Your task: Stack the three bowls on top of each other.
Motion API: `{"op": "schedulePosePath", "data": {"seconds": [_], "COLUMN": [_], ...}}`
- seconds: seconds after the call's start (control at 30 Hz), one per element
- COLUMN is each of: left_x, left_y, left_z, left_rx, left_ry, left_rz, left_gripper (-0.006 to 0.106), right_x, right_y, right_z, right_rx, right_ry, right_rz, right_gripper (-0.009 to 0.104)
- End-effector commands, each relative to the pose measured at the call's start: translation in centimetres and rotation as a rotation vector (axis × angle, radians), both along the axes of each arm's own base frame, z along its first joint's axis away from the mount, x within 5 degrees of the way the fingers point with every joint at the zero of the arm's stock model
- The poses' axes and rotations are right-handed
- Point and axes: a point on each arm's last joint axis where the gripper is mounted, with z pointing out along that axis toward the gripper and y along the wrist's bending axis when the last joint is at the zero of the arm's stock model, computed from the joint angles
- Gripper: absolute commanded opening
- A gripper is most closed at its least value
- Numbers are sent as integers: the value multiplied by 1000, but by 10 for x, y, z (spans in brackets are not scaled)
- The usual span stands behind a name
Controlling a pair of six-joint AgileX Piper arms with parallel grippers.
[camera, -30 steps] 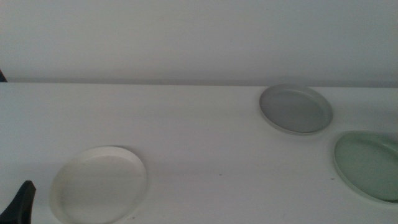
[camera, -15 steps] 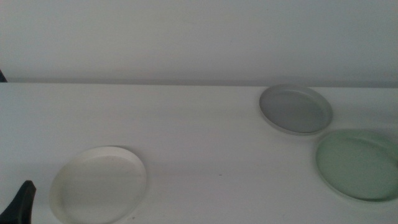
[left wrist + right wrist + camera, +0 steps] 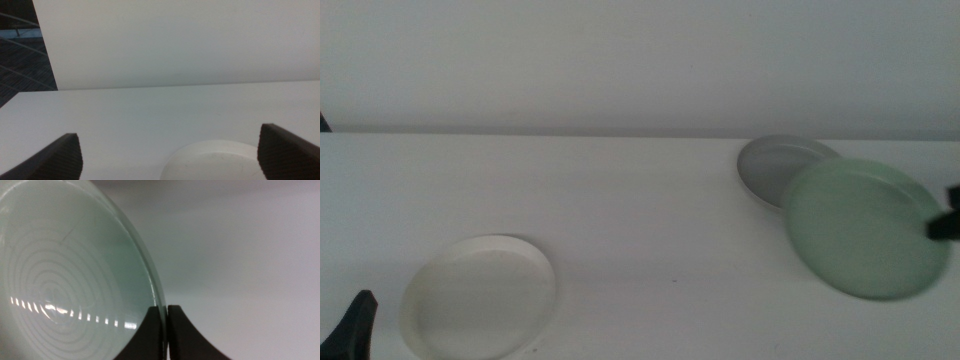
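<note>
- Middle view: your right end effector point(image 3: 945, 222) shows only as a dark tip at the picture's right edge, touching the far-right rim of the shallow, pale mint green round bowl point(image 3: 865, 228). The bowl looks raised off the white desk point(image 3: 640, 200) and overlaps the near-right edge of the grey low-rimmed round bowl point(image 3: 772, 165), probably on its way onto it.
- The white plate-like round bowl point(image 3: 478, 297) lies flat, well apart. Your left end effector point(image 3: 355, 322) waits beside it at the bottom edge.
- Left wrist view: jaws spread wide, empty, white bowl between them.
- Right wrist view: jaws pinched on the mint rim, a thin gap between. The bowl is round, with no long axis; its ringed face is toward the camera.
</note>
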Motion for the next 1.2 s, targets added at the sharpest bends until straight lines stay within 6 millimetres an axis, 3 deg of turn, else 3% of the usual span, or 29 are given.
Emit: {"op": "schedulePosePath", "data": {"seconds": [0.0,0.27,0.37,0.47,0.6,0.77,1.17], "left_x": [-1,-1,-1,-1,-1,-1,-1], "left_y": [0,0,0,0,0,0,0], "left_z": [-10,-10,-10,-10,-10,-10,-10], "left_rx": [-10,-10,-10,-10,-12,-12,-10], "left_ry": [-13,-13,-13,-13,-13,-13,-13], "left_rz": [0,0,0,0,0,0,0], "left_gripper": [94,94,94,94,94,94,94], "right_x": [15,86,105,121,129,131,145], "right_y": [25,134,169,191,201,200,203], "right_z": [11,1,-6,-17,-35,-54,-70], "right_rx": [11,26,28,-34,-77,-109,-90], "right_ry": [-36,41,63,94,202,259,189], "right_rz": [48,212,244,256,261,263,185], "right_gripper": [-2,-2,-2,-2,-2,-2,-2]}}
